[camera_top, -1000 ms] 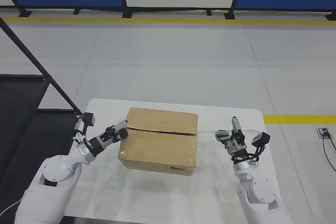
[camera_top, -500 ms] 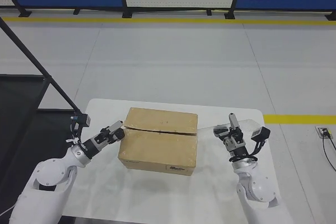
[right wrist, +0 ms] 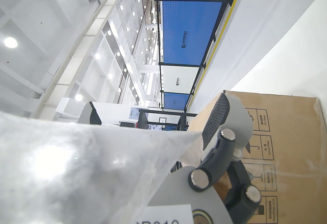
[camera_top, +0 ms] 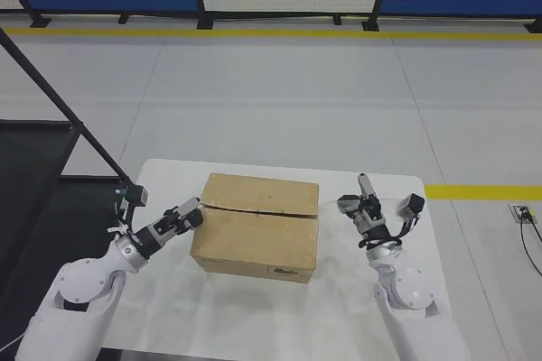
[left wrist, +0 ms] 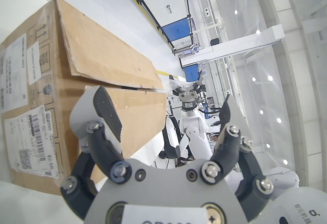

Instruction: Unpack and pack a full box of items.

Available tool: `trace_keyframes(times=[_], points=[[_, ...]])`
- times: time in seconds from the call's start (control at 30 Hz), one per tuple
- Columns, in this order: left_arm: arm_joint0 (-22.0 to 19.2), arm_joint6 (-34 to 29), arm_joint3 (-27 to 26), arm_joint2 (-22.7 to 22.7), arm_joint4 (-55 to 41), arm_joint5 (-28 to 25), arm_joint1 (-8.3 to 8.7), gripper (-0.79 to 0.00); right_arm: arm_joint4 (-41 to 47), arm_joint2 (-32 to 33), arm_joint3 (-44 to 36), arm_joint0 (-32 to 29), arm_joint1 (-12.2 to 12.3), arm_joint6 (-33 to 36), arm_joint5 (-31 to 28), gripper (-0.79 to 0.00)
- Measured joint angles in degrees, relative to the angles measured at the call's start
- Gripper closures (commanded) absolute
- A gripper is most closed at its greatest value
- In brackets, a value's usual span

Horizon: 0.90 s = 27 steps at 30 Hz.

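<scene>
1. Left gripper (camera_top: pixel 190 217) (left wrist: pixel 164 98): positioned at the left end of the cardboard box (camera_top: pixel 257 226), level with the top edge where the flap seam ends. The fingers are spread wide with nothing between them. One finger pad (left wrist: pixel 107 110) lies in front of the near flap's edge; contact cannot be confirmed. A white sticker on the base plate is cut off by the frame edge.

2. Cardboard box: located at the centre of the white table (camera_top: pixel 167 180), long side running left to right. Both top flaps are down, and the seam runs along the box's length.
   - Left end face (left wrist: pixel 30 97): several white paper labels with barcodes and dense print, plus a column of printed handling pictograms (arrows, glass).
   - Front face: one small dark printed marking near the lower edge.
   - Right end face (right wrist: pixel 281 138): a column of boxed handling pictograms with small captions.

3. Right gripper (camera_top: pixel 359 200) (right wrist: pixel 155 117): located just beside the right end of the box, apart from it, pointing upward. The fingers stand wide apart. A translucent plastic sheet (right wrist: pixel 76 163) lies close to the wrist camera; whether it is held cannot be determined.

4. Surroundings: blue and white partition panels (right wrist: pixel 189 36), each with a small logo, and a yellow floor line (camera_top: pixel 488 191).
</scene>
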Motion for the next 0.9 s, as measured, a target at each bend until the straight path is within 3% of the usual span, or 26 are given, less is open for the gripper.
trace_keyframes(times=[0.6,0.9], points=[[-5.3,6.0,6.1,5.6,0.0,0.4,-1.83,-0.785,-6.6,-3.5,-4.6,0.4,-0.6,-1.5,0.8,-0.785],[-5.8,6.0,7.8,6.1,0.3,-0.1,-2.15,-0.785,-12.3,-6.2,-4.6,2.1,-1.4,-7.1,3.3,-0.785]])
